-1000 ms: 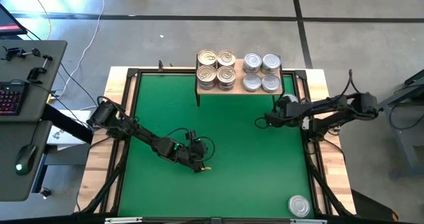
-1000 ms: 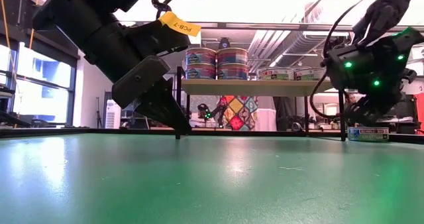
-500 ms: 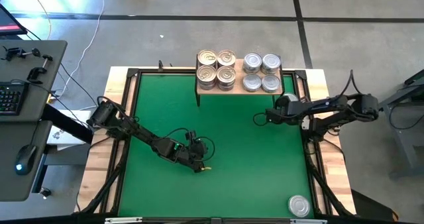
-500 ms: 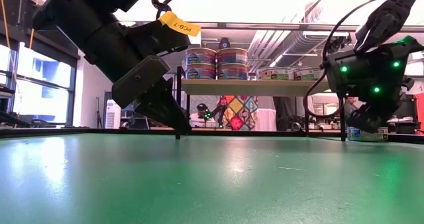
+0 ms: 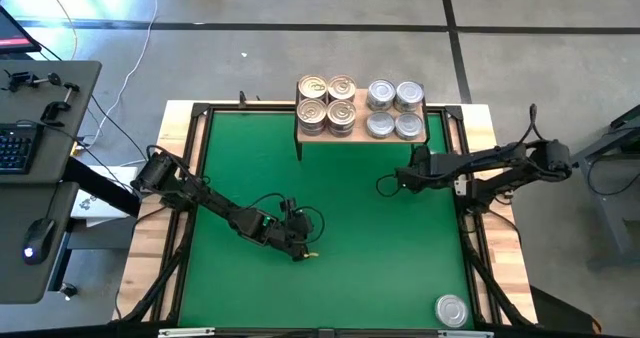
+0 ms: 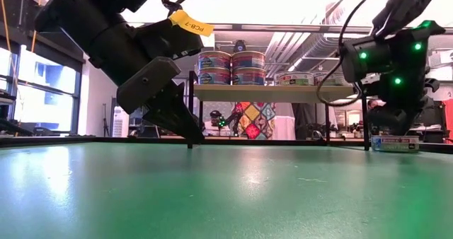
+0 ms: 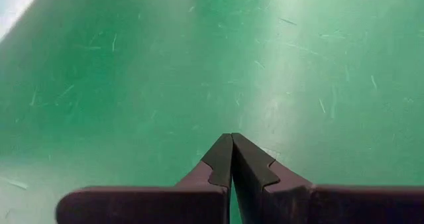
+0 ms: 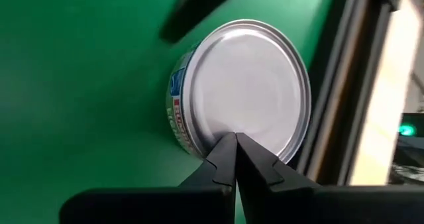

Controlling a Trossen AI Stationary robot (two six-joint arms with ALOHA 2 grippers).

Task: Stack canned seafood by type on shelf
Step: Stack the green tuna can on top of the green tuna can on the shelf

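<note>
Golden-lidded cans (image 5: 327, 100) stand two high on the left half of the wooden shelf (image 6: 269, 92). Silver-lidded cans (image 5: 394, 109) sit one high on its right half. One silver can (image 8: 245, 85) rests flat on the green mat by the right rail, beside the shelf's right leg (image 6: 393, 144). My right gripper (image 8: 235, 136) is shut and hangs just above this can (image 6: 391, 126); in the high view the arm hides the can. My left gripper (image 5: 308, 252) is shut and low over the middle of the mat. Another silver can (image 5: 451, 310) sits at the near right corner. My left gripper points slanting down, and its shut fingertips (image 6: 190, 144) meet the green mat (image 7: 132, 85); it holds nothing. My right gripper's shut tips show over the near rim of the silver can's lid (image 8: 228, 128), coming from above; I cannot tell whether they touch it.
The black frame rail (image 8: 344, 98) and wooden border run close along the right of the can. The shelf's black legs (image 6: 366, 122) stand at the far edge of the mat. The green mat (image 5: 350, 278) lies bare between the two grippers.
My right gripper has sunk a little and shifted toward the table's near side, staying shut; in the high view its arm now covers the silver can that showed beside it before. The can has not moved.
</note>
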